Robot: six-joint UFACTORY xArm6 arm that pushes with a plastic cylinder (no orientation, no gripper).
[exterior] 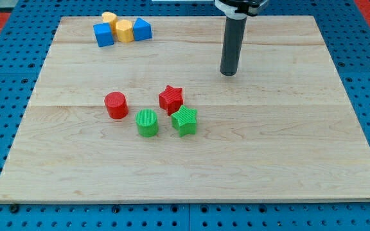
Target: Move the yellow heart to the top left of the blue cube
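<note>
Here, yellow heart [110,18] touching blue cube [103,34], well left of my tip [229,73].

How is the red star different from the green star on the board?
The red star is red; the green star is green. The red star lies nearer the view's top and slightly left; the green star sits below it, toward the view's right. The red star is closer to my tip. Both are ridged star-shaped blocks lying side by side.
</note>
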